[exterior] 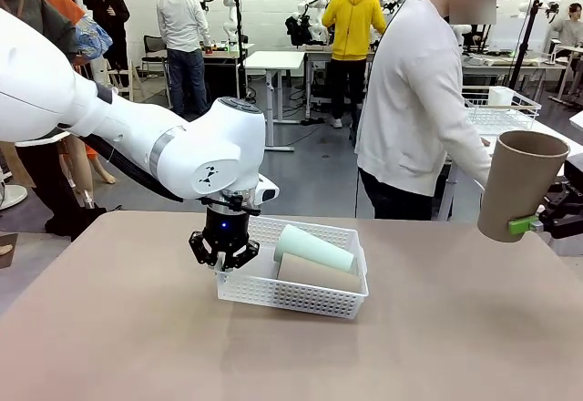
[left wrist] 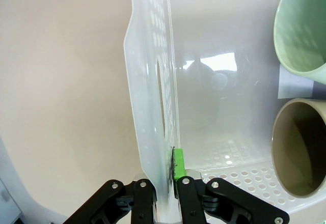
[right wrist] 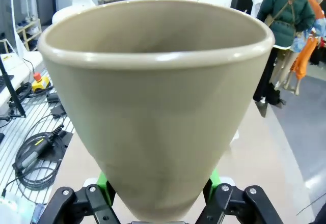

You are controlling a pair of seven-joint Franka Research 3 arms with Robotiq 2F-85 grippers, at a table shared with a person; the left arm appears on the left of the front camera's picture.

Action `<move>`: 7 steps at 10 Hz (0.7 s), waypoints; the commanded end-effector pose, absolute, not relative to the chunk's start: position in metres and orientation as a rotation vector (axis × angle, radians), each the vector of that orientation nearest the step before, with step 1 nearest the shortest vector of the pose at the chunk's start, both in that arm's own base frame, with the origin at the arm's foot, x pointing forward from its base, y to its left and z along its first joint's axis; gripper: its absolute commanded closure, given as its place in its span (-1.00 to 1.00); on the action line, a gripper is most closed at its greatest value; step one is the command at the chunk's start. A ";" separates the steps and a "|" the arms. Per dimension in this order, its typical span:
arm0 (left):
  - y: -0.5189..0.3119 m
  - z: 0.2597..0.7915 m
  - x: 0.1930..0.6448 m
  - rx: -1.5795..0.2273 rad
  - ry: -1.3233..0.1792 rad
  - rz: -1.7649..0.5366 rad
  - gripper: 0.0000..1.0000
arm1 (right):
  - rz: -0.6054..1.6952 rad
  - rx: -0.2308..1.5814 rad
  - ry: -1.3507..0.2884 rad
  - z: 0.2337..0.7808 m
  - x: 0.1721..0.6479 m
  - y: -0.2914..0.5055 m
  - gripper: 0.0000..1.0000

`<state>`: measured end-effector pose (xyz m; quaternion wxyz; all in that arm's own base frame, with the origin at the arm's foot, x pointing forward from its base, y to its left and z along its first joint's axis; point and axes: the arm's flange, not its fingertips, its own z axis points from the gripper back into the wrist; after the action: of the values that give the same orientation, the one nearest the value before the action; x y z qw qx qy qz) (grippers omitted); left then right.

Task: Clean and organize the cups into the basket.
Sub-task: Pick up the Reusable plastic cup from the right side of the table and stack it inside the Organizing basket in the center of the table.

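Table (exterior: pixel 455 328): left claw (left wrist: pixel 164 180) clamps basket (left wrist: pixel 147 81) wall; perhaps sticker (left wrist: pixel 295 85) inside.

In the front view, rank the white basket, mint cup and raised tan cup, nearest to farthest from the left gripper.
1. White basket, left wall clamped by left gripper.
2. Mint cup, lying inside basket.
3. Raised tan cup, far right.
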<state>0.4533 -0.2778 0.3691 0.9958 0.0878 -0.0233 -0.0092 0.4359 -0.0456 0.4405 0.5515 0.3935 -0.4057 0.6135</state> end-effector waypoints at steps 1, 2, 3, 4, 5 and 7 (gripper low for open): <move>-0.279 0.371 0.453 0.175 -0.050 -0.020 1.00 | 1.452 0.935 -0.973 0.437 0.438 -0.045 -0.46; -0.279 0.371 0.453 0.175 -0.050 -0.020 1.00 | 1.452 0.935 -0.973 0.437 0.438 -0.045 -0.46; -0.279 0.371 0.453 0.175 -0.050 -0.020 1.00 | 1.452 0.935 -0.973 0.437 0.438 -0.045 -0.46; -0.279 0.371 0.453 0.175 -0.050 -0.020 1.00 | 1.452 0.935 -0.973 0.437 0.438 -0.045 -0.46; -0.279 0.371 0.453 0.175 -0.050 -0.020 1.00 | 1.452 0.935 -0.973 0.437 0.438 -0.045 -0.46; -0.279 0.371 0.453 0.175 -0.050 -0.020 1.00 | 1.527 0.955 -0.900 0.446 0.443 -0.024 -0.58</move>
<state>0.4532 -0.2778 0.3691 0.9958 0.0878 -0.0233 -0.0092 0.4374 -0.0397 0.4394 0.5475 0.3967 -0.3995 0.6191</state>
